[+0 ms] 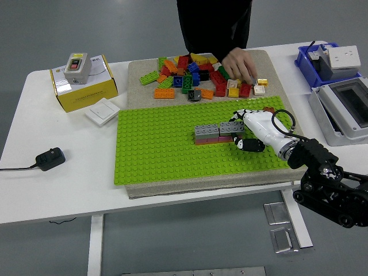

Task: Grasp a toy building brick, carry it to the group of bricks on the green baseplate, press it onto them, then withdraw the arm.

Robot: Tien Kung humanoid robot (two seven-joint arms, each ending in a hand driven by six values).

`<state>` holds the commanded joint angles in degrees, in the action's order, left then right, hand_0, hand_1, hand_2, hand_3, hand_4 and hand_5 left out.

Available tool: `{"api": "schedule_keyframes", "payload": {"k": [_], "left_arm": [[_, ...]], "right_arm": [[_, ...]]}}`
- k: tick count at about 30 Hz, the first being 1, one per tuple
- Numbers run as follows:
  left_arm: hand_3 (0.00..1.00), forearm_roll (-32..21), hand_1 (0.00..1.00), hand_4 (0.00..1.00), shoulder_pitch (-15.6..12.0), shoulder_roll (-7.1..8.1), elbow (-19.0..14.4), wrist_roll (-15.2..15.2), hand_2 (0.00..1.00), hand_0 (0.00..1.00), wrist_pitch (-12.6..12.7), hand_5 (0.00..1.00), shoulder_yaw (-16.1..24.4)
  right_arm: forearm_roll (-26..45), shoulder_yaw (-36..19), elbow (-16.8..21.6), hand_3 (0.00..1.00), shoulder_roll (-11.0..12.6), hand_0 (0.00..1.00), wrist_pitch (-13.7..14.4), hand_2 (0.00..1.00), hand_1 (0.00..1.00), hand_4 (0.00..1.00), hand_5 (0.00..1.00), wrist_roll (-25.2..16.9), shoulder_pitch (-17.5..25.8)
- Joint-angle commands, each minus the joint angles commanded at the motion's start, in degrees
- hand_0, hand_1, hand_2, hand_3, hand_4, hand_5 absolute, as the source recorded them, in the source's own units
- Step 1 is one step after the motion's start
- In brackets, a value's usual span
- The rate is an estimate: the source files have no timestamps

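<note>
A white desk [69, 190] carries a beige mat [201, 187] at centre, a yellow box [83, 86] and white switch plate [102, 111] at left, a black plug [50, 157] near the front-left edge, and a blue bin [310, 66] and grey enclosure [342, 109] at right.
</note>
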<state>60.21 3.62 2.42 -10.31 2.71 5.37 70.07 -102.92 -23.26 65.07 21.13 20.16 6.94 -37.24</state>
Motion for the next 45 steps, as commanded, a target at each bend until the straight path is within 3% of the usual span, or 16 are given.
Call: {"api": "schedule_keyframes", "payload": {"k": [21, 22, 27, 28, 33, 34, 39, 40, 45], "left_arm": [[0.606, -0.19, 0.662, 0.207, 0.11, 0.09, 0.00, 0.03, 0.592, 0.662, -0.03, 0.675, -0.34], [0.606, -0.19, 0.661, 0.207, 0.13, 0.10, 0.00, 0.03, 0.591, 0.662, -0.04, 0.675, -0.34], [0.606, -0.16, 0.661, 0.207, 0.16, 0.09, 0.00, 0.04, 0.591, 0.662, -0.06, 0.675, -0.32], [0.606, -0.14, 0.662, 0.207, 0.17, 0.09, 0.00, 0.04, 0.591, 0.662, -0.07, 0.674, -0.33], [0.606, -0.15, 0.662, 0.207, 0.17, 0.08, 0.00, 0.05, 0.591, 0.662, -0.10, 0.674, -0.35], [0.605, -0.14, 0.662, 0.206, 0.18, 0.08, 0.00, 0.06, 0.588, 0.662, -0.10, 0.673, -0.33], [0.605, -0.08, 0.662, 0.206, 0.19, 0.06, 0.00, 0.05, 0.588, 0.662, -0.13, 0.673, -0.26], [0.605, -0.08, 0.662, 0.207, 0.20, 0.06, 0.00, 0.06, 0.582, 0.662, -0.14, 0.673, -0.26], [0.605, -0.01, 0.662, 0.207, 0.23, 0.07, 0.00, 0.07, 0.582, 0.662, -0.16, 0.673, -0.21]], "right_arm": [[1.20, 0.96, -2.86, 0.593, -1.52, 0.790, 0.06, 0.877, 0.805, 0.462, 0.364, -0.92, -0.79], [1.26, 0.98, -2.93, 0.660, -1.55, 0.787, 0.06, 0.877, 0.804, 0.462, 0.365, -0.94, -0.81], [1.64, 1.19, -3.40, 0.660, -1.72, 0.787, 0.05, 0.877, 0.804, 0.462, 0.365, -1.11, -0.94], [1.72, 1.24, -3.50, 0.704, -1.75, 0.789, 0.04, 0.877, 0.803, 0.462, 0.367, -1.14, -0.97], [1.93, 1.47, -3.64, 0.704, -1.73, 0.789, 0.06, 0.877, 0.803, 0.462, 0.367, -1.27, -1.04], [1.97, 1.52, -3.64, 0.769, -1.71, 0.789, 0.08, 0.883, 0.804, 0.464, 0.365, -1.32, -1.06], [2.22, 1.50, -3.58, 0.769, -1.63, 0.789, 0.34, 0.883, 0.804, 0.464, 0.365, -1.86, -1.12], [2.25, 1.48, -3.55, 0.908, -1.62, 0.792, 0.40, 0.941, 0.811, 0.477, 0.363, -1.96, -1.13], [2.42, 1.50, -3.47, 0.908, -1.59, 0.792, 0.63, 0.941, 0.811, 0.477, 0.363, -2.40, -1.18]]}}
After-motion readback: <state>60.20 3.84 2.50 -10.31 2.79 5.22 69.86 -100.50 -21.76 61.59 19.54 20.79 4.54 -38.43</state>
